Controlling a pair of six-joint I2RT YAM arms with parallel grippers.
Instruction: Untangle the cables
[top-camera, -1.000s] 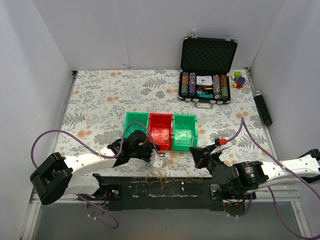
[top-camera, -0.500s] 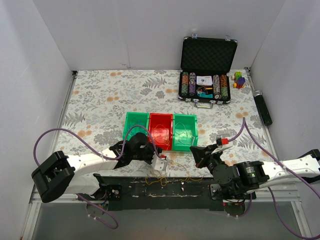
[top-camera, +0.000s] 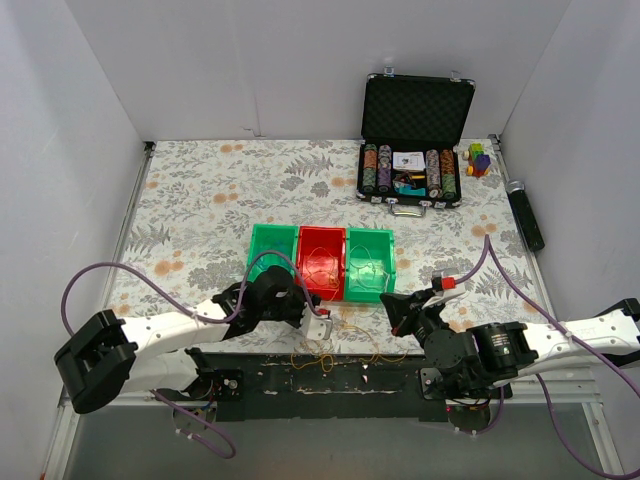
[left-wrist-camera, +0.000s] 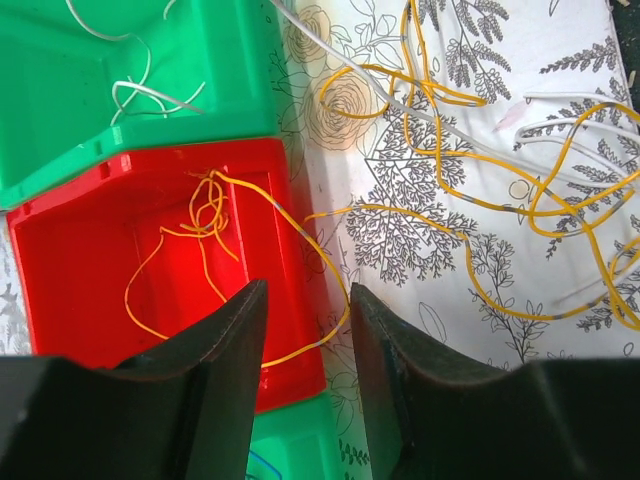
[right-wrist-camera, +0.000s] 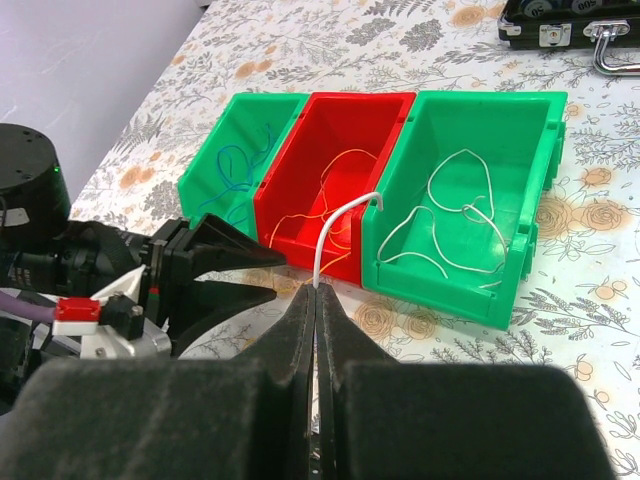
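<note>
Right gripper (right-wrist-camera: 316, 296) was clamped on a white cable (right-wrist-camera: 321, 242) that rose from its tips. Left gripper (left-wrist-camera: 306, 295) stood agape at the red bin's (left-wrist-camera: 80, 290) edge, with a yellow cable (left-wrist-camera: 300, 228) looping between its jaws.

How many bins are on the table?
3, in one row: left green bin with blue wire, middle red bin with yellow wire, right green bin with white wire. None look hidden.
</note>
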